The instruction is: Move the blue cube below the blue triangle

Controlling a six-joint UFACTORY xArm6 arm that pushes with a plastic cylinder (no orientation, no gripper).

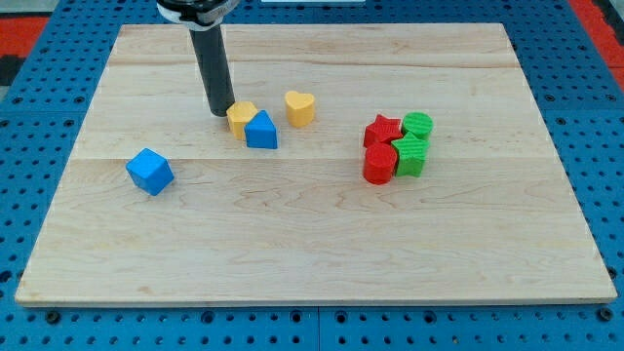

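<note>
The arm's upper part is being cut off by the view's top edge, so only a dark collar and the straight rod are showing; there is no pincer on this rig, so nothing is standing apart, together or clamped, and the rod is simply ending in my tip (221, 113), which is resting on the wooden board (312, 253) in the upper left of the frame. The tip is sitting just to the view's left of a yellow block (241, 116), whose exact shape is hard to make out because the blue triangle (261, 131) is standing in front of it and touching it. A yellow heart (300, 107) is lying a little to their right. The blue cube (149, 171) is lying well apart from the tip, lower and further to the view's left, level with the frame's middle height. At right of centre, a red star (383, 130), a red cylinder-like block (379, 164) and two green blocks (413, 141) are huddling together, their outlines partly hiding one another.
</note>
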